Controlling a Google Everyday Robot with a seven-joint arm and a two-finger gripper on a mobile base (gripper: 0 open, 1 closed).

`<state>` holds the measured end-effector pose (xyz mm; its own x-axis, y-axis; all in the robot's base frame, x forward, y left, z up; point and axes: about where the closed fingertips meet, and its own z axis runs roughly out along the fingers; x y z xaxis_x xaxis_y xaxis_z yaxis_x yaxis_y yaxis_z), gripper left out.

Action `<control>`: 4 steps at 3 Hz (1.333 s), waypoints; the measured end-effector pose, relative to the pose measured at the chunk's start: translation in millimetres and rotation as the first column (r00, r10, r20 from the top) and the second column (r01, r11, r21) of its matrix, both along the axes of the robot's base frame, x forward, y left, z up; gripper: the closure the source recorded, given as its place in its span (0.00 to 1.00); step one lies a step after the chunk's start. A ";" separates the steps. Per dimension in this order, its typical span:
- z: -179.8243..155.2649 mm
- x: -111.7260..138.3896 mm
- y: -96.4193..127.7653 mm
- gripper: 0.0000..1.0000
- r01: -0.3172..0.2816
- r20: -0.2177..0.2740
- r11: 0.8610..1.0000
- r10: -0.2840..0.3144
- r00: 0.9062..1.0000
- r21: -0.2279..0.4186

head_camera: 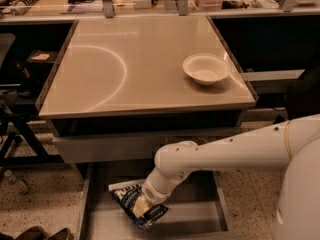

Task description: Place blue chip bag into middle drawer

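End effector (143, 207): clamping chip bag (127, 198) low over drawer (200, 225) floor. Advising lowering to floor contact, then releasing centred, avoiding side walls and desk (150, 59) front.

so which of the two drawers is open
The lower, middle drawer, pulled out with the gripper and blue chip bag over it; the drawer above is shut.

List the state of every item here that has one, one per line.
Bowl: upright, empty, on the table.
Chip bag: tilted, within the open drawer.
Open drawer: pulled out below the table.
Upper drawer: shut.
Gripper: low inside the open drawer, against the chip bag.
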<state>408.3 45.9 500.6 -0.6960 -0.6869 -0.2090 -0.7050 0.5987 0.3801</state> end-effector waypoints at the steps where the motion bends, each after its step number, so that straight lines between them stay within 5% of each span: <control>1: -22.4 5.8 8.7 1.00 0.003 -0.002 1.000 -0.003 1.000 0.013; 4: -80.7 19.8 9.6 1.00 -0.019 -0.017 0.998 0.020 1.000 0.062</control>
<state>428.1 55.6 419.9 -0.6869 -0.6863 -0.2390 -0.7089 0.5601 0.4288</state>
